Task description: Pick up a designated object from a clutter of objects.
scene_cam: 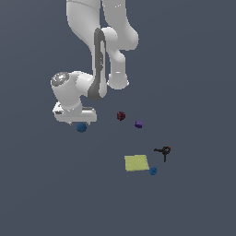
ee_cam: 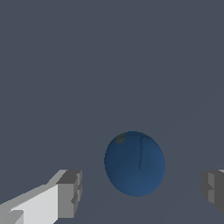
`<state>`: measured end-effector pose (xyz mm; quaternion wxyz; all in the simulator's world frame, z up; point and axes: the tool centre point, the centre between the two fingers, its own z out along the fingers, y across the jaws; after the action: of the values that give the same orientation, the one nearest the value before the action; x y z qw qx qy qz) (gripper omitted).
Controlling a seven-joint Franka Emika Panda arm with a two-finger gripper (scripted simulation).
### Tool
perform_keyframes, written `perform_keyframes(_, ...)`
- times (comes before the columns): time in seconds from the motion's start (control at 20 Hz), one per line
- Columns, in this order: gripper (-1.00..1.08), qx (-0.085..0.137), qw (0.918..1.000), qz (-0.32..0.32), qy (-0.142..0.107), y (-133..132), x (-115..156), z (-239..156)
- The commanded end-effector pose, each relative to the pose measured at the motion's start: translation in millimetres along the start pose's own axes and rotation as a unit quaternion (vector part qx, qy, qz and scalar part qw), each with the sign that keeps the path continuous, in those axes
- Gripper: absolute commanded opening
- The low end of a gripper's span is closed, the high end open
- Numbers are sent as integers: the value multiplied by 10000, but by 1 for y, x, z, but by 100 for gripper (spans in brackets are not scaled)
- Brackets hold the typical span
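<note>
The gripper is spread around the blue ball, gaps either side, fingertips in view.

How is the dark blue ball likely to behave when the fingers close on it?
The dark blue ball is round and looks smooth, so it would probably roll off if one finger touched first. It sits between the open fingers of the gripper, so an even squeeze should catch it. It looks rigid, though its weight cannot be told.
</note>
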<state>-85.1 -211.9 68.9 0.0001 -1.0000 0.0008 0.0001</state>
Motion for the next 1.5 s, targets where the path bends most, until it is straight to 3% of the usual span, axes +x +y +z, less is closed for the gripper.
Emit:
perform_keyframes(0.0, 100, 1, 10000, 0, -4, 0, -1, 11)
perform_keyframes(0.5, 100, -1, 10000, -4, 1, 0, -1, 38)
perform_keyframes(0.55, -100, -1, 10000, -4, 1, 0, -1, 38)
perform_keyframes(1.45, -100, -4, 10000, 2, 5, -1, -1, 22)
